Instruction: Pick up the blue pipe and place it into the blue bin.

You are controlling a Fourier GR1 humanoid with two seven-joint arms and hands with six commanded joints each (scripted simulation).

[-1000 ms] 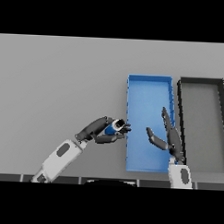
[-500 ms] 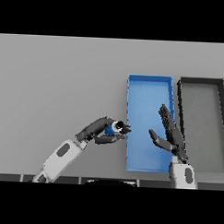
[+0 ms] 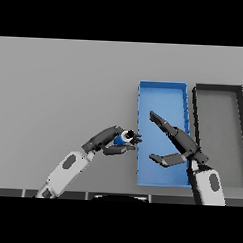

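Observation:
My left hand (image 3: pixel 108 141) is curled round the short blue pipe (image 3: pixel 123 138) and holds it just left of the blue bin's left wall (image 3: pixel 138 139), fingertips touching the rim line. The pipe's pale round end faces up and to the right. The blue bin (image 3: pixel 163 95) is a long open tray at centre right. Over the bin's near half, my right hand (image 3: pixel 176 142) hovers open, fingers stretched toward the upper left and thumb spread below. Part of the bin floor is hidden under that hand.
A black bin (image 3: pixel 218 89) of similar shape stands directly right of the blue one, their long walls close together. Grey tabletop stretches to the left and behind both bins.
My right hand has swung its fingers left over the blue bin, now pointing up-left. The left hand with the pipe has stayed near the bin's left wall.

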